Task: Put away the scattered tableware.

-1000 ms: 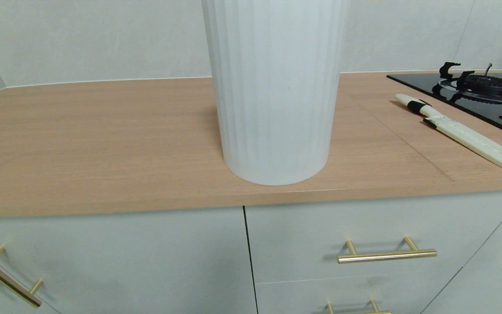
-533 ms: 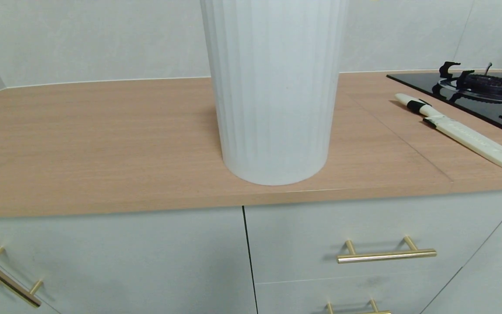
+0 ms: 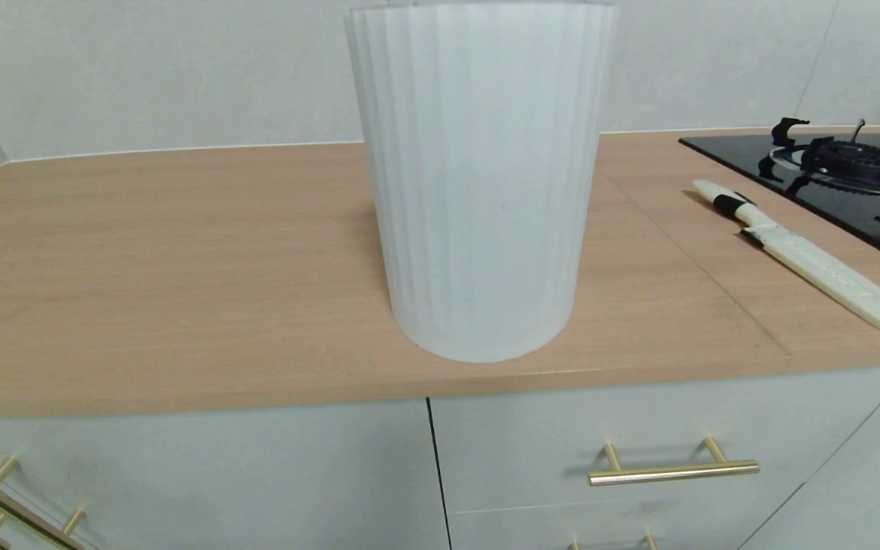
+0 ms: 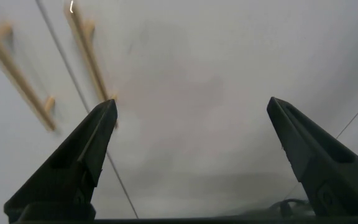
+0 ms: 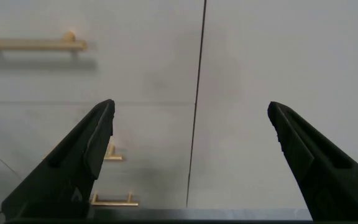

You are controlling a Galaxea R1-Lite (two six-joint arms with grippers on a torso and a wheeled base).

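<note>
The ribbed white container hides its inside, and the stove is cut by the edge.

The right gripper is holding its two dark fingers spread wide apart, with nothing between them, and is facing pale grey cabinet fronts. A thin dark seam is running straight across the gap between the fingers, dividing two panels. On one side of that seam a long brass bar handle is sitting on a drawer front, and a shorter brass handle is showing just beside the nearer finger.
</note>
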